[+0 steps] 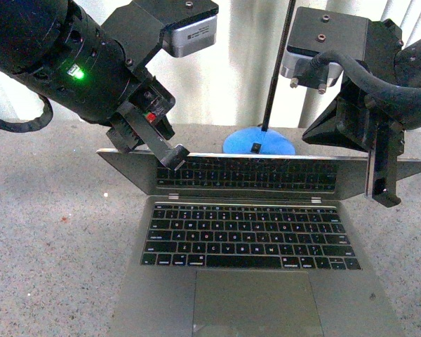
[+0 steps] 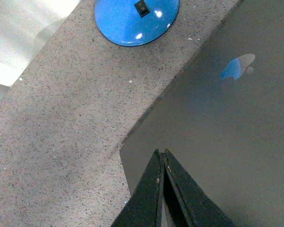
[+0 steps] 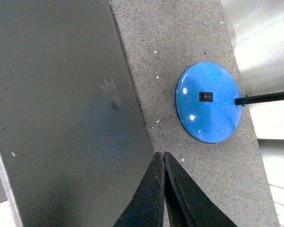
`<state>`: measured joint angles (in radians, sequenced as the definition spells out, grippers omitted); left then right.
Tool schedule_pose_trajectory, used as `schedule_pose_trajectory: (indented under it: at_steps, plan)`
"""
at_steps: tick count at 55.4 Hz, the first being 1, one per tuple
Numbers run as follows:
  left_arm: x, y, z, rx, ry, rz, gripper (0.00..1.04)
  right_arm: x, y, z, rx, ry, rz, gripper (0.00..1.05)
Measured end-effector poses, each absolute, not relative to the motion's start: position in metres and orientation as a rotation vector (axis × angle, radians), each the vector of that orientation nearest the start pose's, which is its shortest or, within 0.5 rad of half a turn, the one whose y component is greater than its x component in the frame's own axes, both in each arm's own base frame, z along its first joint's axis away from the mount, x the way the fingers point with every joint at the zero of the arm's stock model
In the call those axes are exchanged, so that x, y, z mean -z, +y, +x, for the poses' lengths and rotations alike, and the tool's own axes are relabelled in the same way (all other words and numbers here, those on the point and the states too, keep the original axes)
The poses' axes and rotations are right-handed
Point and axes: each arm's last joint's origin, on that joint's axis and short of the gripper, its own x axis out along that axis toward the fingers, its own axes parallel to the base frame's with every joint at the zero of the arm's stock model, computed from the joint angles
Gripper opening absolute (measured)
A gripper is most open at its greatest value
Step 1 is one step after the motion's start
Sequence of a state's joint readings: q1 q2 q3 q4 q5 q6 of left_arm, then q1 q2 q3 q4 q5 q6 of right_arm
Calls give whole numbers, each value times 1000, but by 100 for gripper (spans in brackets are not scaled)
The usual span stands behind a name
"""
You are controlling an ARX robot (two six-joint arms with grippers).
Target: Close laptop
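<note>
Both pairs of jaws are pressed together, with nothing between them. Speckled grey countertop (image 1: 49, 232) fills the front view. At lower centre of it sits the laptop (image 1: 252, 239), its lid still raised behind the keyboard. At upper left, the left gripper (image 1: 174, 158) touches the lid's top edge near the left corner. At right, the right gripper (image 1: 383, 191) stands at the lid's right end. Behind the lid, at centre, is a blue lamp base (image 1: 259, 142) with a small black switch (image 1: 257, 147).
</note>
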<state>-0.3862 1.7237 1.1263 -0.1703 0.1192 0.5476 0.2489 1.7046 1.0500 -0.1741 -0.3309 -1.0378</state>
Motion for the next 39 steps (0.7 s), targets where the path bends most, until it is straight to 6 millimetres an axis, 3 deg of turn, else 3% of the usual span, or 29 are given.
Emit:
schedule_pose_trajectory:
  at_steps: [39]
  plan:
    - [-195, -152, 325, 735, 648, 608, 4, -179, 96, 327, -984, 520, -913, 3]
